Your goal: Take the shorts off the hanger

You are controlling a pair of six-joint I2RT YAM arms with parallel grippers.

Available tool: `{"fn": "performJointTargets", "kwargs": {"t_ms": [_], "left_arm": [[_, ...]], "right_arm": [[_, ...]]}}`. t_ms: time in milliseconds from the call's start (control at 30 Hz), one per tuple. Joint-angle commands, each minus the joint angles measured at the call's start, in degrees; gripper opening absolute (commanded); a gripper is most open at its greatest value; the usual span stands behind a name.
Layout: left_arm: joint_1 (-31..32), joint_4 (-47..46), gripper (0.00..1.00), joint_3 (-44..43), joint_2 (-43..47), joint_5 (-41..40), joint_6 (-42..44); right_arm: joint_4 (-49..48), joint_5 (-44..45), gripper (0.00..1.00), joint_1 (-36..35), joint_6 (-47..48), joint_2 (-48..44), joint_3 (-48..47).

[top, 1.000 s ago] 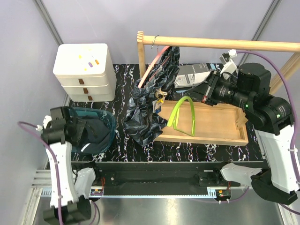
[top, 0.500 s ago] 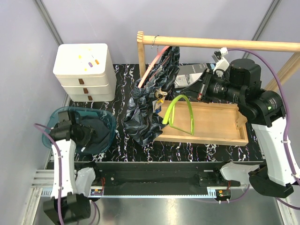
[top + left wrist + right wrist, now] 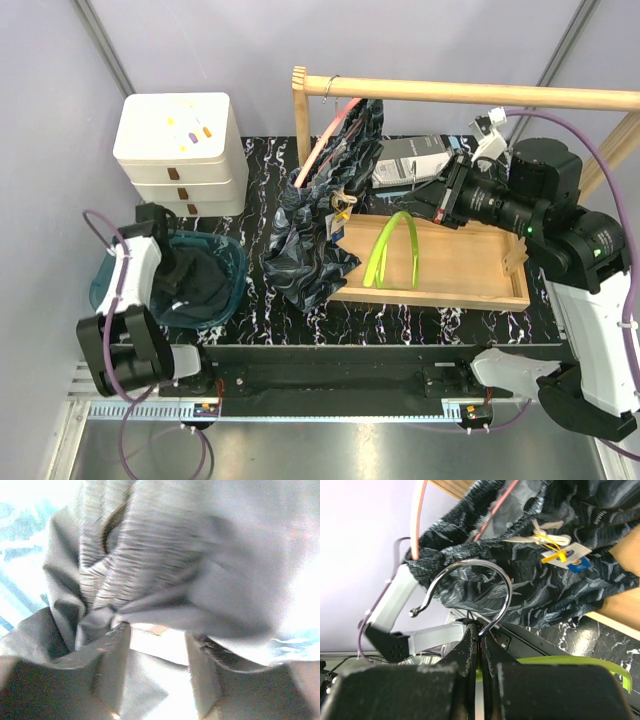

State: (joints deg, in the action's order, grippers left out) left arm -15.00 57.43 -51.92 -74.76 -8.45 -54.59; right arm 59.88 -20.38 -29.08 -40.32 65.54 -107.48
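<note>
Right gripper (image 3: pixel 479 647) clamped shut on hook of green hanger (image 3: pixel 570 659) over tray (image 3: pixel 450 295) | left gripper (image 3: pixel 156 637) part-open, buried in plain shorts (image 3: pixel 200 285) in teal bin (image 3: pixel 238 262), grip unclear | marbled shorts (image 3: pixel 320 220) hang on pink hanger (image 3: pixel 325 140): likely soft, light, limp; pinch top edge.

The left hand (image 3: pixel 156 647) has swung round over the teal bin (image 3: pixel 228 262) and narrowed onto the navy shorts (image 3: pixel 200 285), while the right hand (image 3: pixel 479 636) shifted the green hanger (image 3: pixel 509 592) rightward.
</note>
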Motion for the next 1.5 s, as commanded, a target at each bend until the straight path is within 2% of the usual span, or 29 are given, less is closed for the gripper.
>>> {"fn": "performJointTargets", "kwargs": {"t_ms": [0,167,200,267,333,400,433,467,533,600,700,733,800,933,1133,1200,1233,1267,1300,1333,1433,1467], "left_arm": [[0.2,4.3,0.62,-7.0,8.8,-3.2,-1.1],[0.2,7.2,0.68,-8.5,21.0,7.6,-1.0],[0.5,7.5,0.69,-9.1,23.6,13.1,-0.9],[1.0,8.5,0.69,-11.7,26.1,18.2,-0.3],[1.0,8.4,0.72,-16.8,29.7,20.5,1.0],[1.1,6.8,0.80,-23.4,31.9,24.4,2.5],[1.1,4.8,0.92,-26.0,32.1,26.0,4.7],[1.0,4.3,0.94,-28.9,32.0,28.1,5.8],[1.1,3.2,0.96,-37.6,30.3,30.0,9.0],[1.1,2.3,0.95,-44.3,27.3,36.1,10.0],[1.1,-4.8,0.93,-46.6,25.7,46.0,6.7],[1.2,-10.3,0.93,-46.7,25.9,48.9,4.3],[1.3,-17.8,0.93,-46.8,26.6,51.1,1.8],[1.2,-18.5,0.94,-50.6,24.2,55.7,2.0],[3.3,-18.8,0.93,-52.6,21.2,54.5,2.5],[9.3,-18.9,0.93,-53.9,19.2,51.4,3.9],[12.7,-19.0,0.93,-54.2,18.6,46.6,4.7],[22.0,-19.0,0.93,-54.9,16.8,43.5,5.7],[27.6,-18.9,0.91,-55.1,15.8,39.8,8.2],[37.4,-18.8,0.89,-55.7,13.7,32.6,9.6],[51.3,-18.4,0.86,-59.7,11.5,19.9,14.9],[53.3,-18.4,0.85,-61.0,11.0,18.1,16.0]], "right_arm": [[-1.0,2.1,0.00,0.3,-0.8,-1.0,2.4],[0.1,4.6,0.00,0.3,-0.9,-1.6,6.1],[0.6,5.6,0.00,0.3,-0.5,-1.5,6.2],[2.1,8.9,0.00,0.3,0.6,-0.7,6.1],[3.6,11.7,0.00,0.3,1.8,0.4,5.6],[4.9,13.8,0.00,0.3,2.6,1.2,5.3],[6.2,16.2,0.00,0.3,3.7,1.3,4.9],[7.1,17.6,0.00,0.3,4.2,1.6,4.7],[9.1,22.0,0.00,0.3,5.9,2.1,4.2],[10.3,25.6,0.00,0.3,6.9,2.5,3.9],[11.8,28.3,0.00,0.3,8.8,2.8,3.5],[12.1,29.5,0.00,0.3,9.6,2.8,3.5],[12.4,30.9,0.00,0.3,10.5,2.7,3.7],[12.6,32.6,0.00,0.3,11.1,2.4,4.6],[12.6,32.9,0.00,0.3,11.0,2.9,4.7],[12.7,33.0,0.00,0.3,10.8,3.2,4.3],[12.7,33.1,0.00,0.3,10.6,3.4,4.2],[12.7,33.2,0.00,0.3,10.6,3.5,4.1],[12.8,33.2,0.00,0.3,10.6,3.6,3.9],[12.9,33.3,0.00,0.3,10.7,3.8,3.7],[13.5,33.9,0.00,0.2,11.0,4.1,2.5],[13.6,34.3,0.00,0.3,11.0,4.1,2.1]]}}
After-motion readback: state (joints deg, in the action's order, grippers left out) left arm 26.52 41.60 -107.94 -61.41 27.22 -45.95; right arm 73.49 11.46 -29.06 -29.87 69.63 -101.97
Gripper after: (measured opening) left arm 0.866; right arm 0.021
